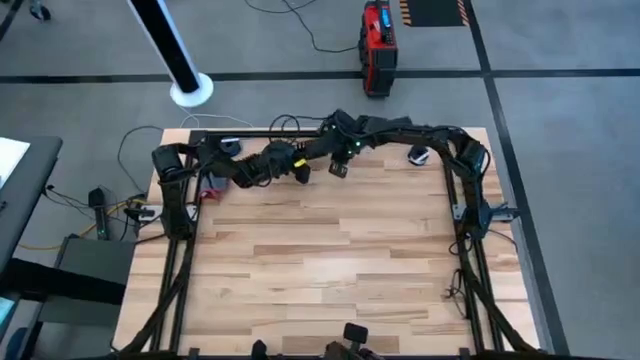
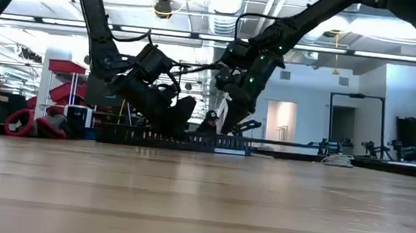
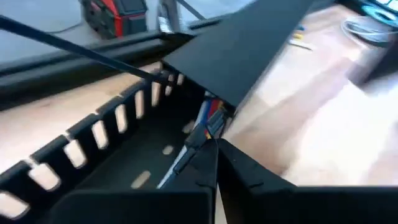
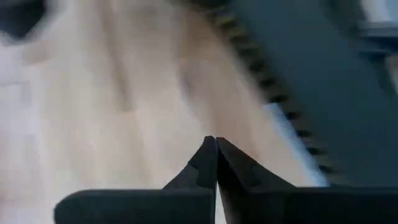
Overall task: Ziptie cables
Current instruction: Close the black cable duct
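Both grippers work at the far edge of the wooden table (image 1: 330,260). Left gripper (image 3: 214,144) has its fingers pressed together, their tips right at the cables (image 3: 208,121), but whether they pinch a wire cannot be told. Those cables lie inside the slotted black channel (image 3: 106,149), partly under a flat black strip (image 3: 249,50). Right gripper (image 4: 216,142), fingers together and empty, hangs above bare wood beside the channel.
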Motion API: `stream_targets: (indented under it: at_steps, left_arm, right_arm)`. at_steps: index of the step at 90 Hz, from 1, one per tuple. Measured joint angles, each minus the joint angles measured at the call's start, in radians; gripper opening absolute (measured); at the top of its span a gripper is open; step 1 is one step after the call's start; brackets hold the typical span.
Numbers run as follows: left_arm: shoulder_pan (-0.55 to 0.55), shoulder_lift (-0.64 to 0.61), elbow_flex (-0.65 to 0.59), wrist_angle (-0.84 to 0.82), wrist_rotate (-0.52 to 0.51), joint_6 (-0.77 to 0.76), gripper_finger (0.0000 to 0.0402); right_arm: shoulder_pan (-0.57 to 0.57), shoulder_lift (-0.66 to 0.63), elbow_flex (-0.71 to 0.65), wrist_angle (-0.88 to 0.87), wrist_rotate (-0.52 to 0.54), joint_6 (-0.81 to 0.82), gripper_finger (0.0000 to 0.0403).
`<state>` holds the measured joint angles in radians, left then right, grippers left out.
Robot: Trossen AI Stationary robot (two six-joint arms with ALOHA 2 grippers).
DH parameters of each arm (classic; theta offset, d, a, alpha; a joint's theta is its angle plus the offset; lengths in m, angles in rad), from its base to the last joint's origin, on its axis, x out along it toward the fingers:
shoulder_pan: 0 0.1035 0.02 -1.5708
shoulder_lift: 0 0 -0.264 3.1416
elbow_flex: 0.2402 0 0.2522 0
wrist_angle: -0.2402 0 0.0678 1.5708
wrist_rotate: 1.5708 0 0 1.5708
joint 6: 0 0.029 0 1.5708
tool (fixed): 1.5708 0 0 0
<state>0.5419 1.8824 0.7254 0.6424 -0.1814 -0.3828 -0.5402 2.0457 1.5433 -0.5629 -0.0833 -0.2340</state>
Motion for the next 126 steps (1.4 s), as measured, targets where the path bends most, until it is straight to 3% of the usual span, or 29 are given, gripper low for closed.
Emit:
stream_targets:
  at_steps: [43,102,126]
  left_arm:
    - [0.001,0.0,-0.001,-0.003,0.02,0.0,0.0]
    - [0.004,0.0,-0.003,-0.005,0.032,0.01,0.0]
    - [-0.007,-0.162,0.002,-0.12,0.096,0.05,0.0]
  right_arm:
    - [-0.111,0.053,0.002,0.143,0.033,0.0,0.0]
    - [-0.072,0.099,0.038,0.141,0.008,-0.056,0.0]
    - [-0.074,0.1,0.042,0.113,-0.024,-0.055,0.0]
